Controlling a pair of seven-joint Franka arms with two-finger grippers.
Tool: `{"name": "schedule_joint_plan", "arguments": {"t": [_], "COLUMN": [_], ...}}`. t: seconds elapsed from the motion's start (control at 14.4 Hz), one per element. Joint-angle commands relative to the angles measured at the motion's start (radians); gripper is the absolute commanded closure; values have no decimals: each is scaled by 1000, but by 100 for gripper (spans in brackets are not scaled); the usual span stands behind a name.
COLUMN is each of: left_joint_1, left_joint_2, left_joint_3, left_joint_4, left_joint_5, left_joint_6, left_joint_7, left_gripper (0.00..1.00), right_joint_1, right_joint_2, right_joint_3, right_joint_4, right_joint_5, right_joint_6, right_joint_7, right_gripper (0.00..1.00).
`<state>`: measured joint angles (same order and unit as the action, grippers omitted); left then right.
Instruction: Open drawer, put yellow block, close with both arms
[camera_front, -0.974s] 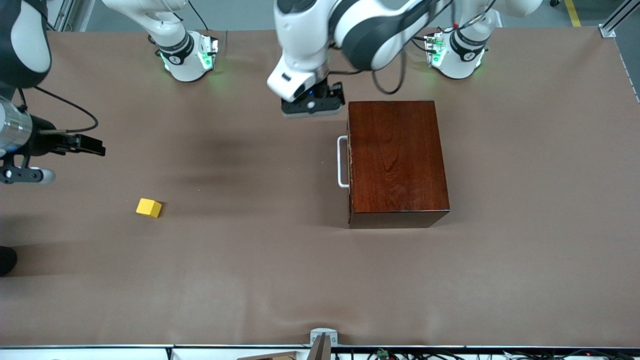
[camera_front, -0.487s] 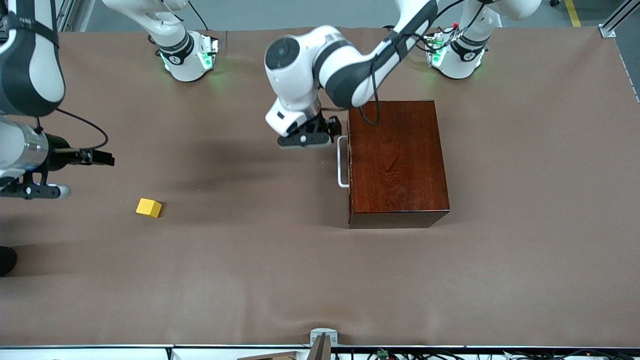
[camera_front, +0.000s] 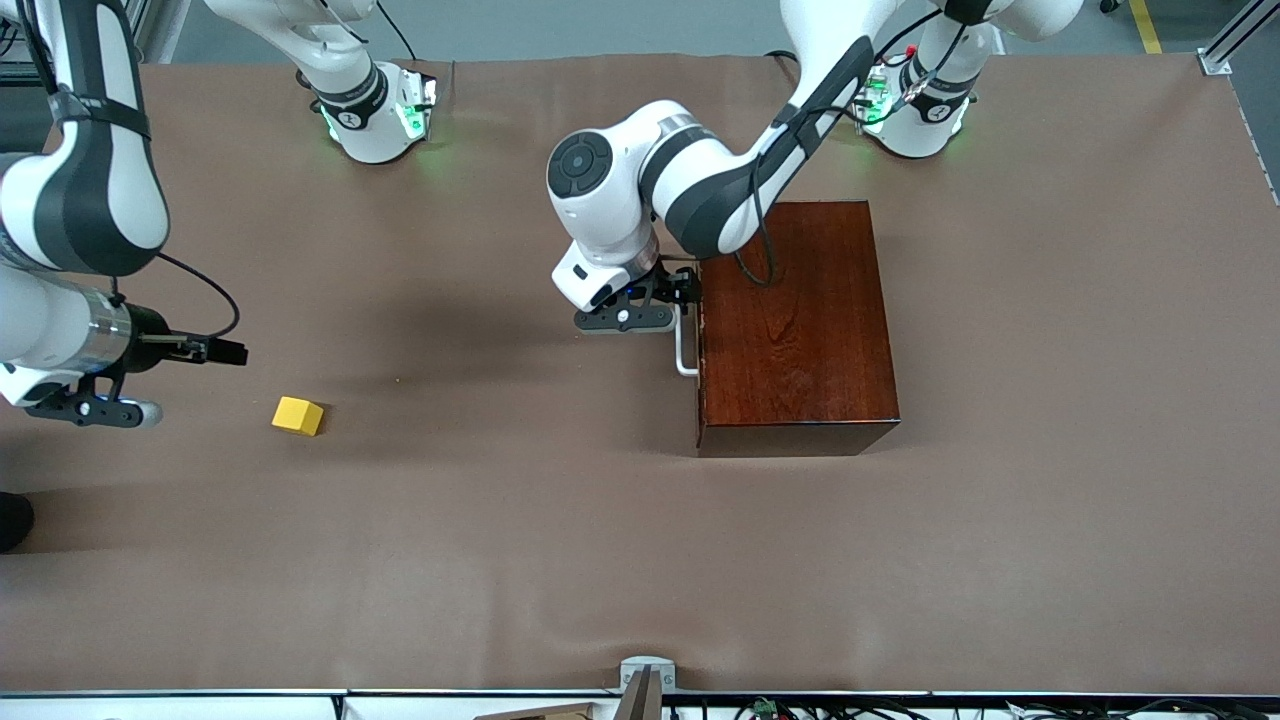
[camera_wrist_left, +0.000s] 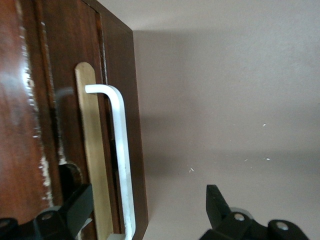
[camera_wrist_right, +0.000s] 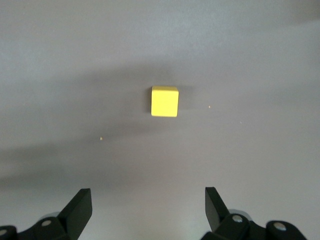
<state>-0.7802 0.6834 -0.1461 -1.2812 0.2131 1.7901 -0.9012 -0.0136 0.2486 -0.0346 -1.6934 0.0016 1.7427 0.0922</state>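
The left gripper (camera_front: 668, 300), jaws wide, straddles the drawer (camera_front: 700, 330) handle (camera_wrist_left: 121, 150) mid-frame; the right gripper (camera_wrist_right: 148, 210), jaws wide, hangs by the yellow block (camera_front: 298, 416) at frame's left.

One yellow block (camera_front: 298, 416), one wooden box (camera_front: 795, 325) (single white handle (camera_front: 682, 350)) — two arms.

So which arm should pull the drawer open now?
Left. Its end effector is already at the white handle of the closed drawer, fingers open on either side of the bar. The right end effector is open over the table near the yellow block.
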Motion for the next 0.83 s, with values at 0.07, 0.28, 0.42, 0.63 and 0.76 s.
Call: {"name": "schedule_joint_plan", "arguments": {"t": [0.07,0.28,0.42,0.63,0.76], "left_joint_1": [-7,-10,-11,-13,-13], "left_joint_2": [30,42,57,77,82], "left_joint_3": [3,3,3,3,2], "left_joint_4": [26,25,25,25,25], "left_joint_5": [22,22,22,20,19], "left_joint_6": [-6,-6,-6,-3,-2], "left_joint_7": [8,1,-2,-19,-42], "left_gripper": [0,0,0,0,0], "right_joint_1": [-11,-9,-11,-31,-31], "right_joint_2": [-25,-26,-23,-6,21], "right_joint_3": [8,8,8,8,8], "right_joint_4": [-150,-239,-300,-415,-451], "right_joint_5": [9,9,9,8,3], "right_joint_6": [171,289,395,596,682], "right_joint_7": [23,87,87,75,61], "right_gripper": [0,0,0,0,0]}}
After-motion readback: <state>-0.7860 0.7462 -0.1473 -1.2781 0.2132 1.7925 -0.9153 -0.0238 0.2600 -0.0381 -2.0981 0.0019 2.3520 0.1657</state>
